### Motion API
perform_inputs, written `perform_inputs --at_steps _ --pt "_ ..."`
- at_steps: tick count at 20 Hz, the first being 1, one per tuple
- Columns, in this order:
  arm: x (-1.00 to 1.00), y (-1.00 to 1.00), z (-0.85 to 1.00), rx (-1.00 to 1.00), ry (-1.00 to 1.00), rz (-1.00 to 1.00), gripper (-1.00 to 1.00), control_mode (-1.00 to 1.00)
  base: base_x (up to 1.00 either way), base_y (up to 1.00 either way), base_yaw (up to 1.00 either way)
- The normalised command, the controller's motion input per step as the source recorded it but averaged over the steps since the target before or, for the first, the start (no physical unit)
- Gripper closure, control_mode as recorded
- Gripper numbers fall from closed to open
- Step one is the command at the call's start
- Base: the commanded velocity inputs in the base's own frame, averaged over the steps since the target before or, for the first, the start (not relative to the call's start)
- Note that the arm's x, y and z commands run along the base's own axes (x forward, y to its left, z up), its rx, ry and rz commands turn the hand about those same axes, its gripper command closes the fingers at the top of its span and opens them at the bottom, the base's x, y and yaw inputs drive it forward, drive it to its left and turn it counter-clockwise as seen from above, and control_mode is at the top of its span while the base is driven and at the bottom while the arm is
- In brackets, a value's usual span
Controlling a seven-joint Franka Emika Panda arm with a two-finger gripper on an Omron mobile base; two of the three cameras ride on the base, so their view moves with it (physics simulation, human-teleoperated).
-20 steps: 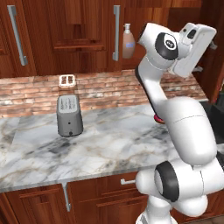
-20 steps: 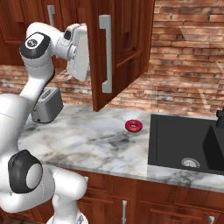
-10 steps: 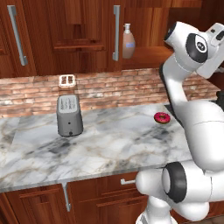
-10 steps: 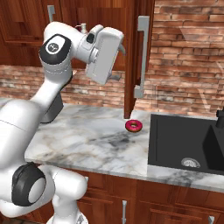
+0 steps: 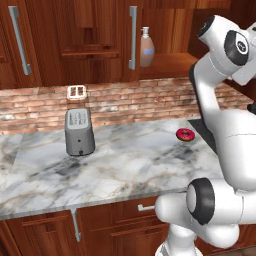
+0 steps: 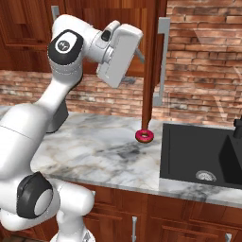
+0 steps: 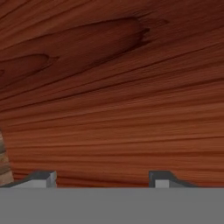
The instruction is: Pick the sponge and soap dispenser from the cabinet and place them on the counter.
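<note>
Gripper: jaws apart, holding nothing, facing the wooden door close up.
Soap dispenser: upright at cabinet shelf edge; you're off to its right.

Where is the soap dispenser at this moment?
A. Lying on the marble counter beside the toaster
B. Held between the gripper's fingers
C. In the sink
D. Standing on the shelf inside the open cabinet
D: the soap dispenser stands upright on the cabinet shelf, above the counter.
</note>
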Motion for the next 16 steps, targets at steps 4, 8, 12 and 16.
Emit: perform_inputs --at_steps 4,8,12,16 --pt "0.0 -0.2 0.0 0.08 0.0 0.01 -1.0 -1.0 0.0 0.0 0.0" --pt "-0.03 0.0 -0.01 0.14 -0.06 0.05 -1.0 -1.0 0.0 0.0 0.0" --pt "-0.08 0.01 -0.09 0.14 -0.03 0.04 -1.0 -1.0 0.0 0.0 0.0" --pt "-0.01 0.29 -0.19 0.1 0.0 0.0 -1.0 -1.0 0.0 0.0 0.0"
